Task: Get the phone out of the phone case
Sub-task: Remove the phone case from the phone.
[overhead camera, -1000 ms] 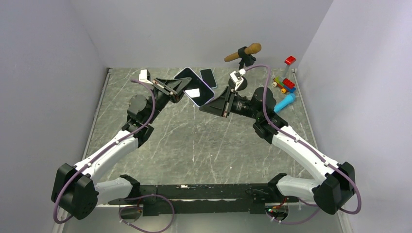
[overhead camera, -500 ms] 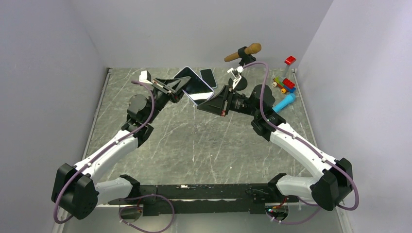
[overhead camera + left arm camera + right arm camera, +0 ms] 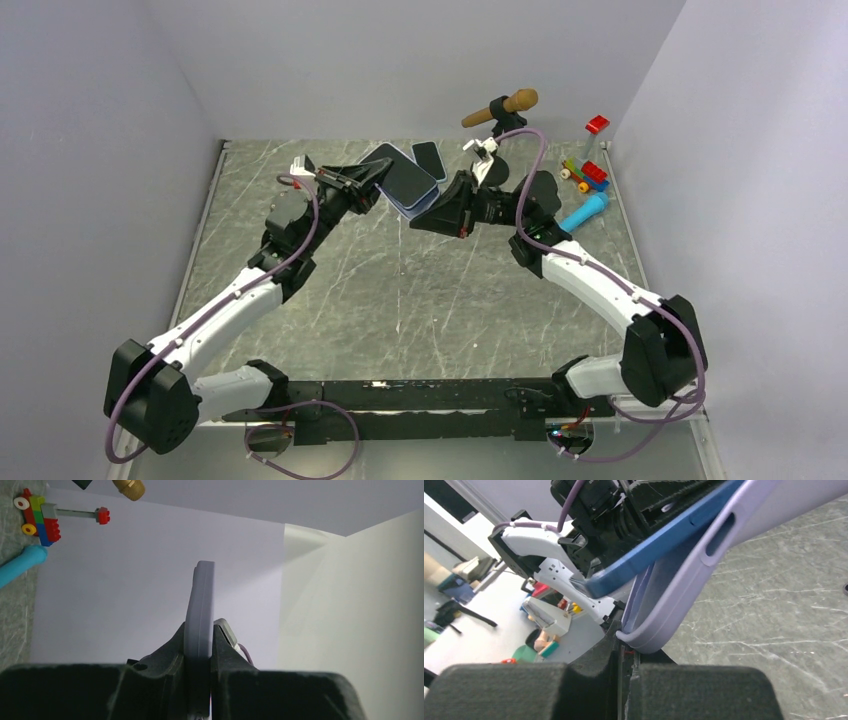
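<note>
**Above the table [image 3: 400, 300], both grippers are gripping one phone case [image 3: 704, 575]**

At the end nearest its own camera, the right gripper [image 3: 626, 642] is pinching its fingers [image 3: 596, 655] together on the curled lip of the lilac case. The left gripper [image 3: 200, 630] is squeezing the opposite end. Its jaws are pressing flat against both faces of the case, which is showing edge-on in the left wrist view. Whether that grip is also touching the phone cannot be told.

The blue phone [image 3: 664, 535] is sitting partly out of the case. At the right gripper's end its edge is standing clear of the lilac rim, with a gap showing beneath it. Toward the left gripper it is running back into the case. Both are hanging tilted in the air between the two arms, over the far middle of the table and not touching it.

Further out, a second phone [image 3: 428, 160], dark, is lying flat on the marble-patterned top just behind the held pair. A brown microphone [image 3: 505, 105] is sitting on a black stand near the back wall. To the right, well apart from the grippers, toy bricks [image 3: 592, 175], a red block [image 3: 597, 124] and a light-blue cylinder [image 3: 586, 212] are lying by the right wall.
</note>
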Motion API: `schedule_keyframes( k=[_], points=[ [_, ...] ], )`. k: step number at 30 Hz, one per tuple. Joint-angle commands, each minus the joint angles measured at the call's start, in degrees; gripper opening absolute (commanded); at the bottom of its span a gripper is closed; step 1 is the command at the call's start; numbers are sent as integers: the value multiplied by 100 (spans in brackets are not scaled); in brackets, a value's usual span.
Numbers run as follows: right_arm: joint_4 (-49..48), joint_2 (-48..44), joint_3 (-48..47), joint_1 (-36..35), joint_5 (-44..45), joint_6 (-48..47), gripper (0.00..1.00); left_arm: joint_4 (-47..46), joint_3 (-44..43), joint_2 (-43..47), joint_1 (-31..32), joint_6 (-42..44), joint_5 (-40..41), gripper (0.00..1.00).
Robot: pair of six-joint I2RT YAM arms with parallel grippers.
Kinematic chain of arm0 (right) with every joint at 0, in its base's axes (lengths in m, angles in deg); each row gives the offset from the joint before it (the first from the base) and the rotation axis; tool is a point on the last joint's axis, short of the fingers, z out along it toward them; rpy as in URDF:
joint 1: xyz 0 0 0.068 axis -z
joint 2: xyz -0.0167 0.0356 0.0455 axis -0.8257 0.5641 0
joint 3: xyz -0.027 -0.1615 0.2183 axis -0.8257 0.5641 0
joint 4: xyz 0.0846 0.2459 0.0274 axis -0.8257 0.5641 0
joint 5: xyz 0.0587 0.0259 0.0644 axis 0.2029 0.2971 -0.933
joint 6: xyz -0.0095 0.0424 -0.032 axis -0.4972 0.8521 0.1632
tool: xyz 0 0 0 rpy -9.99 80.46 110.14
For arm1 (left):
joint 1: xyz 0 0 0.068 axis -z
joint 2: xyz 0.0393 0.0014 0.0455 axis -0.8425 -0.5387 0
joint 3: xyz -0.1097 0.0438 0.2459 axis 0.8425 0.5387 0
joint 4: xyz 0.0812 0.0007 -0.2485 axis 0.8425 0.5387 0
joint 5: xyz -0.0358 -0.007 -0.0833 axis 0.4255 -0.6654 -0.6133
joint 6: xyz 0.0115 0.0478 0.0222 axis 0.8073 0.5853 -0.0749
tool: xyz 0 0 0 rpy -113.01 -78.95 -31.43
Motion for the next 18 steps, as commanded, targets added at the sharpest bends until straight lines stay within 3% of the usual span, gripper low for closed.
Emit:
schedule_keyframes(
  k=[1, 4, 6, 8, 12, 15, 18],
  points=[
    [-758, 359, 268, -70, 289, 753, 0, -910, -183, 492, 563, -685, -771, 0],
    [210, 119, 199, -70, 514, 998, 1, -1197, -14, 441, 531, -548, -747, 0],
    [1783, -108, -23, -71, 778, 629, 19, -1277, 118, 430, 477, -449, -771, 0],
    [3408, -360, -319, -72, 1173, 150, 44, -1280, 232, 469, 379, -164, -817, 0],
    [5419, -946, -674, -61, 1847, -611, 71, -515, 0, 594, -39, 833, -1243, 0],
    [6409, -1334, -733, 28, 2267, -633, 79, -52, -222, 617, -396, 1473, -1580, 0],
    [6746, -1539, -677, 193, 1870, -429, 78, 49, -316, 613, -589, 1817, -1813, 0]
  ],
)
